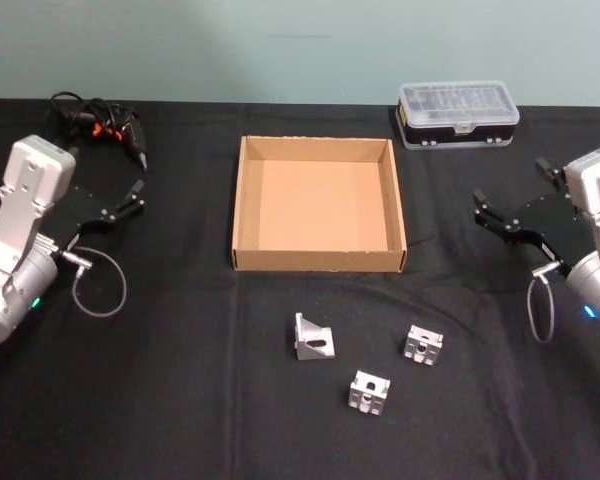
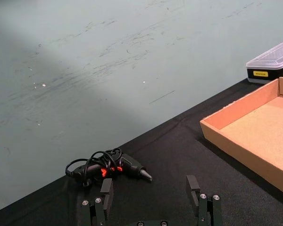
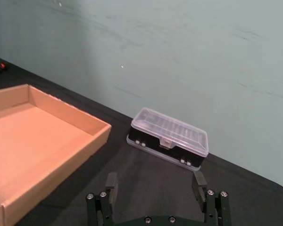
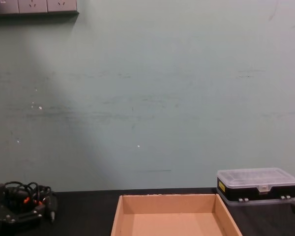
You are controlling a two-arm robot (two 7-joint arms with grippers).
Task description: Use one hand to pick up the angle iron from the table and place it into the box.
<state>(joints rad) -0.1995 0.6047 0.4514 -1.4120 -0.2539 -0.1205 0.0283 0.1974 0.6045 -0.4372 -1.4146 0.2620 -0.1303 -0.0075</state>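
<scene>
Three silver angle irons lie on the black table [image 1: 180, 400] in front of the box: one [image 1: 313, 337] nearest the box, one [image 1: 422, 344] to the right and one [image 1: 369, 391] closest to me. The tan cardboard box [image 1: 318, 260] sits mid-table with nothing inside, and shows too in the chest view [image 4: 169, 202]. My left gripper [image 1: 104, 170] hovers open at the table's left, well away from the irons; its fingers [image 2: 106, 186] hold nothing. At the right side my right gripper [image 1: 512, 187] is open too, its fingers [image 3: 199, 181] bare.
A clear-lidded plastic case with a black base [image 1: 458, 115] stands at the back right. A black tool with a coiled cable [image 1: 100, 120] lies at the back left, beyond the left gripper. A teal wall [image 4: 147, 98] runs behind the table.
</scene>
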